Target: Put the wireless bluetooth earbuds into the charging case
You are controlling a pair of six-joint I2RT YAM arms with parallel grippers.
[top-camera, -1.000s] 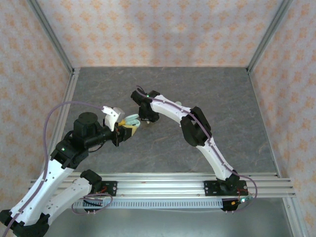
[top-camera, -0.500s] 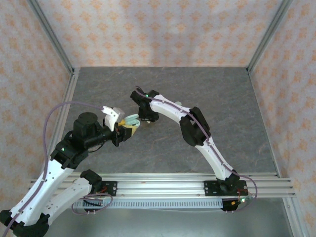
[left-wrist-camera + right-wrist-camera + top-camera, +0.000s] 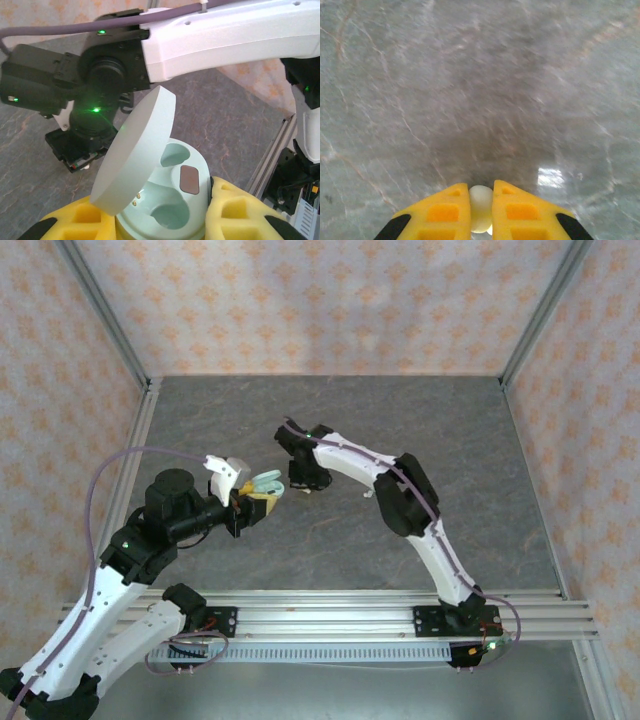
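Observation:
The charging case (image 3: 172,197), pale mint with its round lid (image 3: 132,155) swung open, sits clamped between my left gripper's (image 3: 165,217) yellow fingers (image 3: 240,210). Both of its wells hold nothing. From above, the case (image 3: 268,483) is held over the table's middle-left by the left gripper (image 3: 255,502). My right gripper (image 3: 481,187) is shut on a small whitish earbud (image 3: 480,205), pinched between its yellow fingers (image 3: 445,212) just above the grey table. In the top view the right gripper (image 3: 305,483) points down just right of the case.
The right arm's black wrist (image 3: 100,95) and white link (image 3: 225,35) are close to the right of the open case. Patterned walls and metal posts (image 3: 135,370) enclose the grey table (image 3: 450,440). An aluminium rail (image 3: 330,615) runs along the near edge.
The right gripper has closed its fingers onto the earbud, and its arm has shifted slightly to the right. The left gripper and the case have stayed put.

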